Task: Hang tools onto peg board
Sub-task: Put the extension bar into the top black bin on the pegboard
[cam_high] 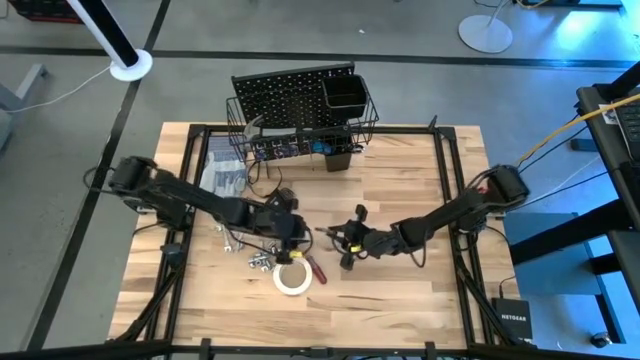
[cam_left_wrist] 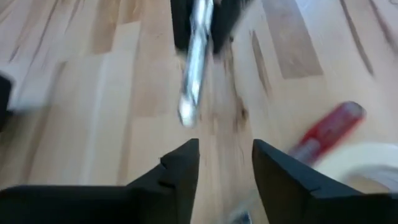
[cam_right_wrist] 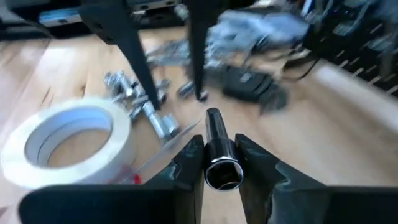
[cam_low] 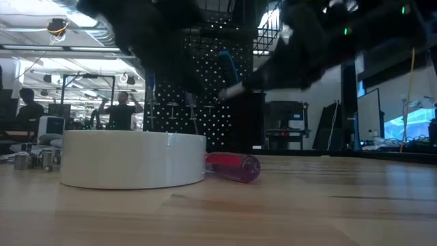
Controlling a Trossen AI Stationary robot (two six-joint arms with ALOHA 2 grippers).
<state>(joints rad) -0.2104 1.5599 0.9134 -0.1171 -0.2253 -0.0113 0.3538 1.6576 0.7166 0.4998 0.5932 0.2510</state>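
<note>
Fingers of our right gripper (cam_right_wrist: 221, 163) clamp a silver socket tool (cam_right_wrist: 217, 155); our left gripper (cam_left_wrist: 225, 168) stands parted beside the white tape roll (cam_high: 291, 278).

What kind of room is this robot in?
Probably a workshop or robot lab. A wooden table holds tools such as a tape roll in front of a peg board. Beyond it the low view shows people among desks and screens under ceiling lights.
</note>
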